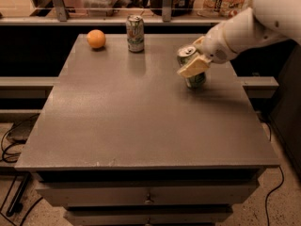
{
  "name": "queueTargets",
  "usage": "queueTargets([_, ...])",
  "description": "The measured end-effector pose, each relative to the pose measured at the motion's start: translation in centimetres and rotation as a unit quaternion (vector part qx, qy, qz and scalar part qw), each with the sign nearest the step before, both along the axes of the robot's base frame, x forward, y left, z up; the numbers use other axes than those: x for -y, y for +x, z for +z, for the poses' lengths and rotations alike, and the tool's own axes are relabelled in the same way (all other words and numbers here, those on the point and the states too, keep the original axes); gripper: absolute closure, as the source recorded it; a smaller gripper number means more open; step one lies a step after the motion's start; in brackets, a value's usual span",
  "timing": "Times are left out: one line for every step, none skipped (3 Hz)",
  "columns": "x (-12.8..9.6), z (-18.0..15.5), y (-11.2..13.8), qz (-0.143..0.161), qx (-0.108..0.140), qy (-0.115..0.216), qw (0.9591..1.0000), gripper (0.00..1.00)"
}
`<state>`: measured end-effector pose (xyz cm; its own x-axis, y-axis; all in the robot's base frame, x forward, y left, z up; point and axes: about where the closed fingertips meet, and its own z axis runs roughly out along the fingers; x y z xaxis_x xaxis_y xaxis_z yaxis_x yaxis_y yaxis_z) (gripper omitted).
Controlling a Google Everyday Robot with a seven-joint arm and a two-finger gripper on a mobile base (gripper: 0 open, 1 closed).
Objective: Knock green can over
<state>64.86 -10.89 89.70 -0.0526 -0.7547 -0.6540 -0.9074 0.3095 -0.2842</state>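
Nearest to us is the grey table's front, with a shallow drawer (148, 199) under its lip, and dark cables (10, 142) trail on the floor at the left of the view. Above that we get the wide grey tabletop (141, 121), bare across its near half.

Moving up the right side of the top, here is the olive-green drink can (195, 81) with its silver lid. It is not flat on its base, yet not knocked over, and seems to lean a touch, lid toward the left. The cream-coloured gripper (193, 63) is right on it, lying across the front of the can's upper body and touching it. It is clamped on the can, not only pressed against it. The white arm (254, 22) comes in from the upper right corner.

Further back, near the far edge, the white-and-silver can with green and red print (135, 33) stands upright, well apart from the green one. Just left of it sits a round orange fruit (96, 38). Behind the table runs a rail (94, 20) with jars and packets beyond it, too dim to name.
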Motion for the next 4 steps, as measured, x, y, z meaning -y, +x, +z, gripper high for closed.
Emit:
queueTargets([-2.9, -0.1, -0.9, 0.048, 0.025, -0.104, 0.9931, 1.00])
queueTargets([-4.9, -0.4, -1.9, 0.089, 0.037, -0.176, 0.9798, 0.82])
queueTargets([-7.0, -1.0, -2.8, 0.122, 0.028, -0.208, 0.9701, 0.59])
queueTargets([-9.3, -1.6, -3.6, 0.152, 0.013, -0.213, 0.9651, 0.36])
